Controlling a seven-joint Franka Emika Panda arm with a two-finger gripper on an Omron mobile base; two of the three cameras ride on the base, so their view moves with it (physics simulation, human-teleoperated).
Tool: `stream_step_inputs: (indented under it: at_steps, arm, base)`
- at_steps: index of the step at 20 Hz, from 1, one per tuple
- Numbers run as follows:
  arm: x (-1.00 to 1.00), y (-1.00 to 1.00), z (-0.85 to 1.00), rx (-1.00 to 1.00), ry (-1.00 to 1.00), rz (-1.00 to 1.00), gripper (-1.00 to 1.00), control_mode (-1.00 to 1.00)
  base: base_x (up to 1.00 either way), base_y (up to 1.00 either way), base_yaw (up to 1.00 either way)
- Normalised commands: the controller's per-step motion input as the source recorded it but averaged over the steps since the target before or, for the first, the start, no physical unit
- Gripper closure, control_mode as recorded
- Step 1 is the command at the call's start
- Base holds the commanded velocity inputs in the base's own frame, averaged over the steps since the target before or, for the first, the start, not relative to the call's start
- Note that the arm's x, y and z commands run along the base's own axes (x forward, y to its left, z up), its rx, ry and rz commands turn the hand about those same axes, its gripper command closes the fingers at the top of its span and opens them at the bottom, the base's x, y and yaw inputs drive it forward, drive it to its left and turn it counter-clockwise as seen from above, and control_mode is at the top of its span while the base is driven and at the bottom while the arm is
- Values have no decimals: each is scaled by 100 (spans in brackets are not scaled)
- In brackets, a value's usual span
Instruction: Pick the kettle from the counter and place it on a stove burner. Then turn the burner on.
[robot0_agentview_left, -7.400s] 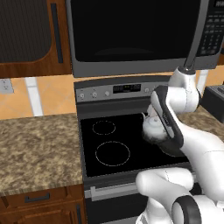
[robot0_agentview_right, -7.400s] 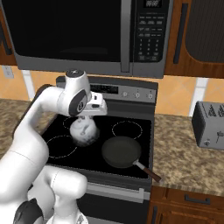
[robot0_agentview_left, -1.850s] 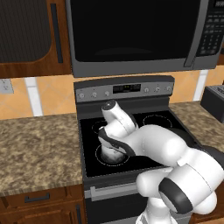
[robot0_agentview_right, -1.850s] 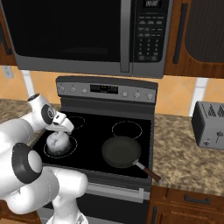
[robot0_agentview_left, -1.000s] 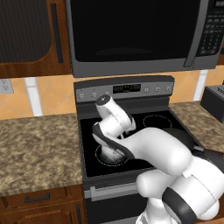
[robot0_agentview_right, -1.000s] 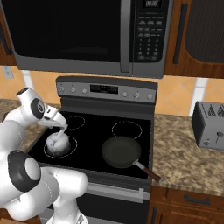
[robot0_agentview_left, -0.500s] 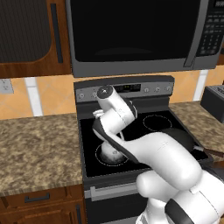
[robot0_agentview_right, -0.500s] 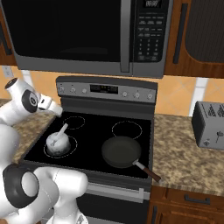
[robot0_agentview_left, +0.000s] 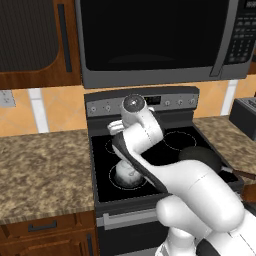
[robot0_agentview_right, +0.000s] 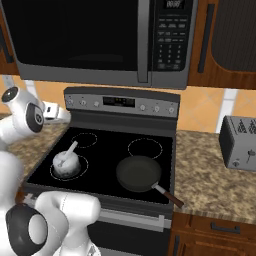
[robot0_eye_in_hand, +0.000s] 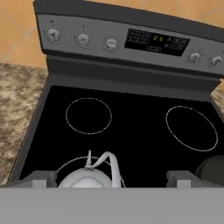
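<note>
The silver-grey kettle (robot0_agentview_left: 126, 173) stands upright on the stove's front left burner (robot0_agentview_right: 66, 164), its arched handle up; the hand view catches its top (robot0_eye_in_hand: 89, 177) at the bottom. My gripper (robot0_agentview_left: 116, 128) hangs open above and in front of it, apart from it, with nothing between the fingers. From the right it shows at the stove's left edge (robot0_agentview_right: 62, 115). In the hand view the gripper (robot0_eye_in_hand: 111, 178) faces the control panel, its fingertips (robot0_eye_in_hand: 40, 177) spread wide. The granite counter (robot0_agentview_left: 45, 170) runs along both sides of the stove.
A black frying pan (robot0_agentview_right: 138, 173) sits on the front right burner, handle toward the front right. Knobs (robot0_eye_in_hand: 82, 40) line the stove's back panel around a display (robot0_eye_in_hand: 155, 41). A microwave (robot0_agentview_right: 100, 40) hangs above. A toaster (robot0_agentview_right: 240, 142) stands on the right counter.
The gripper has risen off the kettle and drawn back toward me. The kettle stays on the front left burner.
</note>
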Motion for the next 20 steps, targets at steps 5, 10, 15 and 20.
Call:
stream_step_inputs:
  at_steps: [5, 10, 15, 20]
  arm:
    - [-4, -11, 0, 0, 0, 23, -100, -100]
    - [-31, 8, 3, 0, -2, 11, -100, -100]
    - [-40, 1, 33, 0, -22, -1, -100, -100]
    - [-4, 0, 49, 5, -24, 0, -100, -100]
  base:
    - [0, 0, 0]
    - [0, 0, 0]
    - [0, 0, 0]
    - [0, 0, 0]
